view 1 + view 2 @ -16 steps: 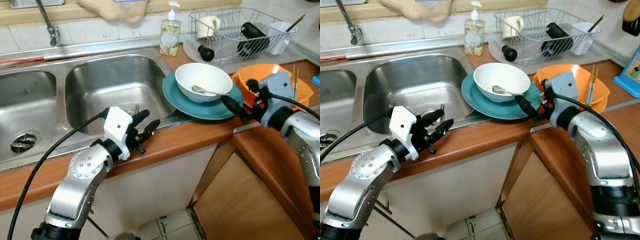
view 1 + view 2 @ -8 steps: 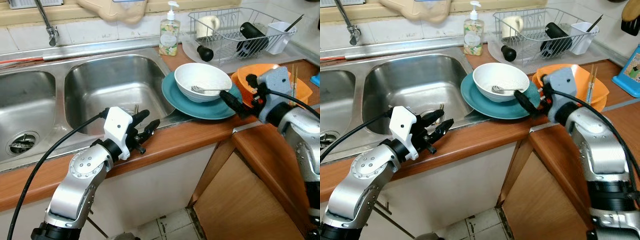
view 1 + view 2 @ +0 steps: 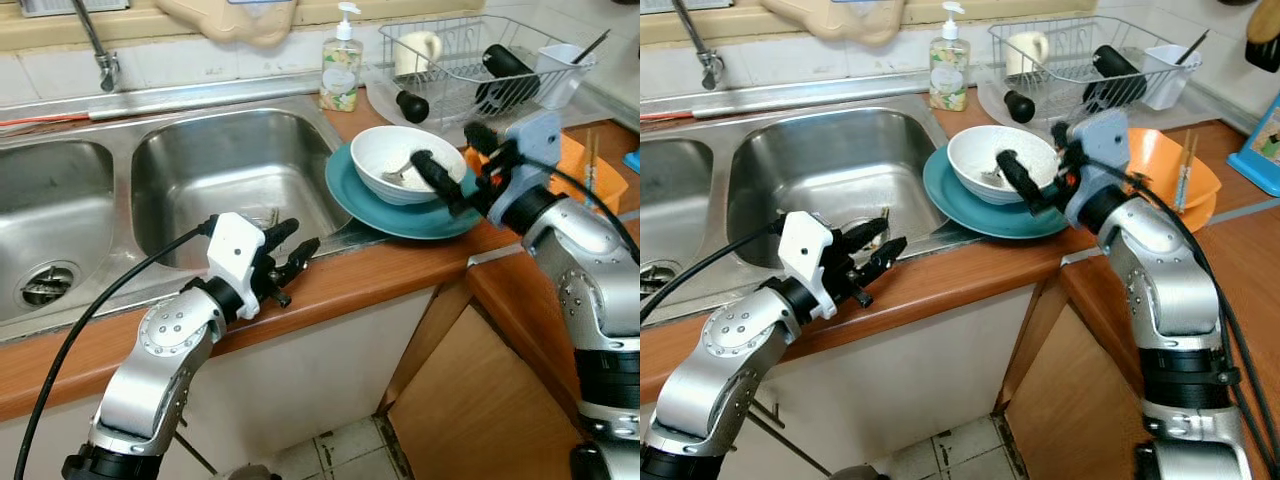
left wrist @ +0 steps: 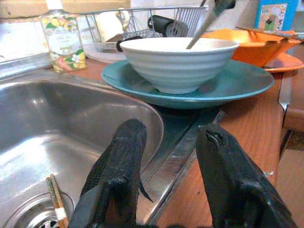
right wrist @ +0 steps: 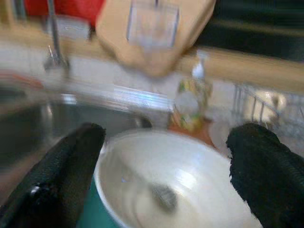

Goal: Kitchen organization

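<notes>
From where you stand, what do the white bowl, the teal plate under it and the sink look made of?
The white bowl looks like glazed ceramic: glossy, thick-rimmed, ribbed outside. The teal plate under it seems glazed ceramic too, though its smooth sheen could be melamine. The sink is brushed stainless steel, grey with soft streaked reflections.

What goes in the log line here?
right claw: open, at white ribbed bowl | left claw: open, idle | bowl on teal plate
</notes>
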Robot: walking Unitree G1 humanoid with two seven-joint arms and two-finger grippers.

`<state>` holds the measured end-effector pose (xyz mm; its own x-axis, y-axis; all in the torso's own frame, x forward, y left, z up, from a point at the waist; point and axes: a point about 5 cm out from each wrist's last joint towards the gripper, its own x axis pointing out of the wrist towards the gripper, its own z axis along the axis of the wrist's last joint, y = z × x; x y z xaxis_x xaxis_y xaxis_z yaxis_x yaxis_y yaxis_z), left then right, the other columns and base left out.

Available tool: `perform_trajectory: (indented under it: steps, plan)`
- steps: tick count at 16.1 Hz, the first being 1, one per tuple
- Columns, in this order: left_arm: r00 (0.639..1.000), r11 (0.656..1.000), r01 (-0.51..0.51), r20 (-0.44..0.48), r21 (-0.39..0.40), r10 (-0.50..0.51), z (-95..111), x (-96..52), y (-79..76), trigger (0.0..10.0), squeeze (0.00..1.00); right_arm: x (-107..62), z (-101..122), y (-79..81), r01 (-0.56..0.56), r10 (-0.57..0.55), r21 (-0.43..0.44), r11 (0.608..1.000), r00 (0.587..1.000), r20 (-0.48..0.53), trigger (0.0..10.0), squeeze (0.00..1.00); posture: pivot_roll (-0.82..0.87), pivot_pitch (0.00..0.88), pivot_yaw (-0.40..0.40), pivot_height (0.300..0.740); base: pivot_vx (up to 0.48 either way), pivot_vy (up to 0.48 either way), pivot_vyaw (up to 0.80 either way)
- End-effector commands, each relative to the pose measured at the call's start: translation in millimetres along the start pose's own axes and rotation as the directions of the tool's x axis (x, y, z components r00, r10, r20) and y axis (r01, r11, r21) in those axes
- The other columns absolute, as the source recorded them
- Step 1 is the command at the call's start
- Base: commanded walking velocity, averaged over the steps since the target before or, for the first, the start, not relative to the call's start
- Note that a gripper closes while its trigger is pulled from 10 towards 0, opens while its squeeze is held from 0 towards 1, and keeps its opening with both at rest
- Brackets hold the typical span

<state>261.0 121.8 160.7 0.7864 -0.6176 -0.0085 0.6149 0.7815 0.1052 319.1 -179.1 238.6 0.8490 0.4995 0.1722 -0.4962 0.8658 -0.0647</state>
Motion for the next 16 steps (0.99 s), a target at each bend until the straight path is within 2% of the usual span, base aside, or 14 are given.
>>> perform_trajectory:
  steps: [1,3,4,6,7,8,12,16]
  plan:
    - [1.0,1.0,-0.011,0.0,0.018,0.011,2,1.4,2.6,10.0,0.0,-1.8,21,-6.1,0.023,-0.023,0.005,1.0,0.996,0.091,10.0,0.0,0.0,0.0,0.011,0.74,0.0,0.0,0.0]
    - [1.0,1.0,-0.013,0.001,0.018,0.013,2,1.5,3.3,10.0,0.0,-5.3,32,-15.0,0.052,-0.061,0.066,0.996,0.987,0.15,10.0,0.0,-0.01,0.0,0.015,0.74,0.0,0.0,0.0]
    - [1.0,1.0,-0.013,0.0,0.019,0.013,1,1.9,3.2,10.0,0.0,-7.7,30,-19.2,0.07,-0.076,0.05,0.996,0.988,0.136,10.0,0.0,-0.01,0.0,0.015,0.74,0.0,0.0,0.0]
    - [1.0,1.0,-0.009,0.001,0.019,0.009,1,2.9,2.2,10.0,0.0,-14.0,16,-22.9,0.095,-0.095,-0.027,0.995,0.995,0.029,10.0,0.0,-0.01,0.0,0.015,0.74,0.0,0.0,0.0]
    - [1.0,1.0,-0.008,0.001,0.017,0.008,1,2.9,1.9,10.0,0.0,-18.3,2,-22.0,0.09,-0.098,-0.107,0.99,0.993,-0.066,10.0,0.0,-0.01,0.0,0.015,0.74,0.0,0.0,0.0]
    - [1.0,1.0,-0.005,-0.001,0.017,0.005,1,3.2,1.2,10.0,0.0,-21.3,-7,-19.2,0.077,-0.094,-0.135,0.988,0.988,-0.123,10.0,0.0,-0.01,0.0,0.015,0.74,0.0,0.0,0.0]
    - [1.0,1.0,0.017,-0.01,0.013,-0.017,-1,3.2,-2.9,10.0,0.0,-29.7,-19,-10.4,0.032,-0.059,-0.145,0.989,0.981,-0.186,10.0,0.0,-0.01,0.0,0.018,0.74,0.0,0.0,0.0]
    - [1.0,1.0,0.025,-0.01,0.01,-0.025,-1,3.4,-4.2,10.0,0.0,-30.6,-15,-6.8,0.031,-0.044,-0.09,0.995,0.988,-0.147,10.0,0.0,-0.01,0.0,0.019,0.74,0.0,0.0,0.0]
